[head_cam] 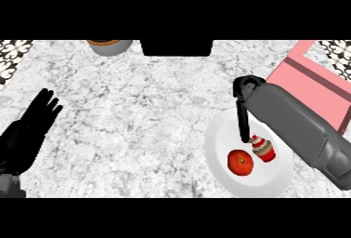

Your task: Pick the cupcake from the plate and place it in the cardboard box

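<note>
Head view gives me the right hand (241,111), fingers straight and unclosed, tips just beside the cupcake (263,149) on the white plate (218,144), presumably lined up to grasp it; the left hand (31,125) rests open.

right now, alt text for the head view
The right hand points down over a white plate, fingers straight, tips beside the cupcake; a red fruit lies next to it. A pink box lies beyond; the left hand rests open at left.
</note>
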